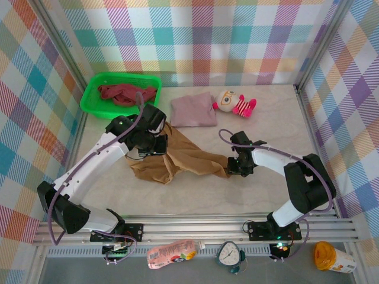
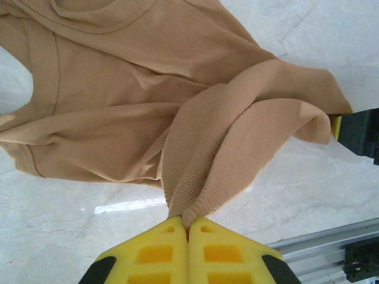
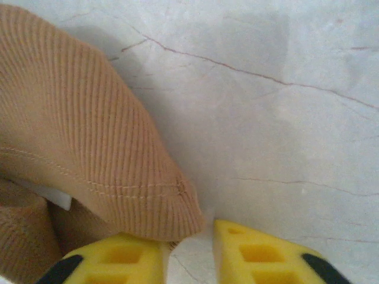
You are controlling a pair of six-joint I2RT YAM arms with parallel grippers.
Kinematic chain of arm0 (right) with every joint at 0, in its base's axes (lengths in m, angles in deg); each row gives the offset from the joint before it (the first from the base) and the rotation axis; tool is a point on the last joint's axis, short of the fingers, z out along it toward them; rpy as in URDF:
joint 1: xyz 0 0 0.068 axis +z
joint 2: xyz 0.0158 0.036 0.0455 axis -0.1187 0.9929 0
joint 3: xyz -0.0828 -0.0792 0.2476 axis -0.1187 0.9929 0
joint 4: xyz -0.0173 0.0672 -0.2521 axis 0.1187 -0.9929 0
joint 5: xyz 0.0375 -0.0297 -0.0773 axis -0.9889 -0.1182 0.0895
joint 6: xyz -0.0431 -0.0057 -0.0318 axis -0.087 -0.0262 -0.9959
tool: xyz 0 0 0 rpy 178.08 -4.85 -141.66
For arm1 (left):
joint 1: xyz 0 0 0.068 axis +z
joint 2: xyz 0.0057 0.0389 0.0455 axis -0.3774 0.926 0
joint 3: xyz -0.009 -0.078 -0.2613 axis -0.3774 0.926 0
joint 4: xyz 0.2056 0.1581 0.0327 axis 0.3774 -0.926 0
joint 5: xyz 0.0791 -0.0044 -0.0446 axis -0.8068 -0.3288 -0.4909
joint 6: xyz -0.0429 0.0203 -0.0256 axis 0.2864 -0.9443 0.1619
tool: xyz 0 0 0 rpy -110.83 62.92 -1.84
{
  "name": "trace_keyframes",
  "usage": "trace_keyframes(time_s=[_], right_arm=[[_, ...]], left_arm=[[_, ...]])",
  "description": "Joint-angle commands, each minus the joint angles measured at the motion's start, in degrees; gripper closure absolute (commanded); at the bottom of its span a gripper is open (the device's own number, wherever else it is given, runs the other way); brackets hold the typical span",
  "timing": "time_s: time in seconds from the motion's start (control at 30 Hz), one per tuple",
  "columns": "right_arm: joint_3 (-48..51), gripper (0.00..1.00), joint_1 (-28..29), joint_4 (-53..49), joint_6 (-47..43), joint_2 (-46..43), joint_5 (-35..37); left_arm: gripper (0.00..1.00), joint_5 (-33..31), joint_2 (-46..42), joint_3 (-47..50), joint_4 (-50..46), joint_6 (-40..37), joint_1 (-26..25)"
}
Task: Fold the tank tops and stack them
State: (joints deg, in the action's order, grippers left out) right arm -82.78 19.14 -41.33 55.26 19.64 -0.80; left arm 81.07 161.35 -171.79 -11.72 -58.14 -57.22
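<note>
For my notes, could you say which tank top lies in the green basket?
The dark maroon-red tank top, bunched in the basket; the mauve-pink top and tan top lie on the table.

green basket [image 1: 90, 98] sits back left, striped plush toy [image 1: 234, 103] lies back centre-right.

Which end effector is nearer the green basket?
Left. The left end effector, gripping the tan tank top, is close beside the green basket; the right end effector is at the top's far side.

tank tops 3: tan top [image 1: 183, 157], mauve-pink top [image 1: 192, 111], maroon top [image 1: 127, 93] | green basket [image 1: 90, 102] 1 | striped plush toy [image 1: 234, 103] 1 | alarm clock [image 1: 230, 254] 1 | pink packet [image 1: 172, 253] 1 | yellow-lidded bottle [image 1: 334, 258] 1
</note>
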Motion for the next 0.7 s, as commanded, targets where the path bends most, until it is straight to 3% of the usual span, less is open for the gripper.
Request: trace_keyframes(time_s=[0.0, 0.23, 0.5, 0.67], right_arm=[[-0.57, 0.8, 0.94, 5.6, -0.97, 0.55, 0.6], [-2.56, 0.96, 0.46, 6.77, -4.43, -2.2, 5.06], [-6.48, 1.0, -1.55, 4.94, -10.94, -8.69, 7.74], [-12.85, 1.0, -3.37, 3.76, -17.59, -14.53, 9.6]], left_arm=[[1.0, -1.81, -2.4, -0.36, -1.66, -0.33, 0.84], [1.0, -3.36, -5.44, -4.56, -2.85, -1.86, 0.86], [1.0, -1.78, -7.96, -9.23, -3.05, -3.7, 0.86], [1.0, -2.96, -7.5, -16.63, -1.86, -8.85, 0.86]])
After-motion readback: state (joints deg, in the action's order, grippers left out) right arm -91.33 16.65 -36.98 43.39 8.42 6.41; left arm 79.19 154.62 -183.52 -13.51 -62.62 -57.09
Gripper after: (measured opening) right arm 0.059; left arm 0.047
